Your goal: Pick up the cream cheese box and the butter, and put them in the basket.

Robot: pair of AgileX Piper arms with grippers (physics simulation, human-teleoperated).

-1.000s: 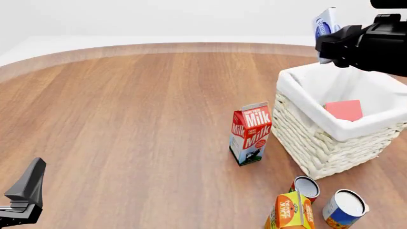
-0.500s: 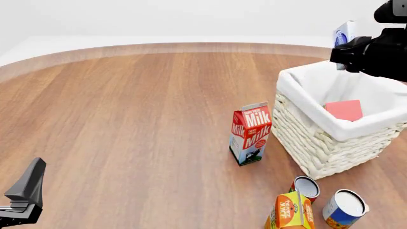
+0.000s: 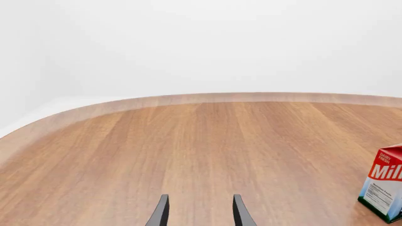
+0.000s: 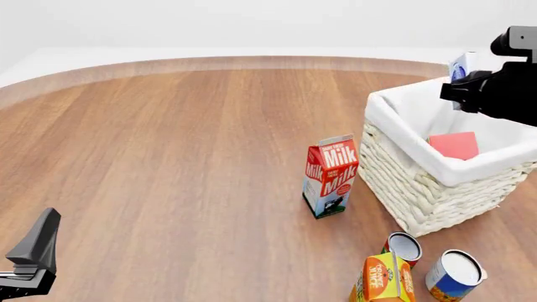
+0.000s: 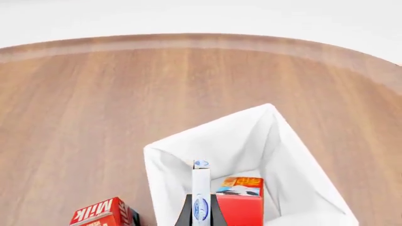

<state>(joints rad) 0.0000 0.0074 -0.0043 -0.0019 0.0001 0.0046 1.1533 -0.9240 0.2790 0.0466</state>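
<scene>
My right gripper (image 4: pixel 464 82) is shut on the cream cheese box (image 4: pixel 459 62), a small white box with a blue oval logo, and holds it in the air above the far side of the basket (image 4: pixel 403 141). The right wrist view looks down past the box (image 5: pixel 201 190), held edge-on between the fingers, into the white-lined basket (image 5: pixel 210 126). The butter (image 4: pixel 454 145), a red box, lies inside the basket (image 5: pixel 242 205). My left gripper (image 4: pixel 34 251) rests low at the near left, open and empty (image 3: pixel 199 214).
A red-white milk carton (image 4: pixel 331 176) stands just left of the basket and shows in the left wrist view (image 3: pixel 384 188). An orange juice carton (image 4: pixel 383 280) and two open cans (image 4: pixel 404 246) (image 4: pixel 454 275) stand near the front right edge.
My right gripper has carried the cream cheese box to the right and downward, over the basket's far side. The left arm has not moved.
</scene>
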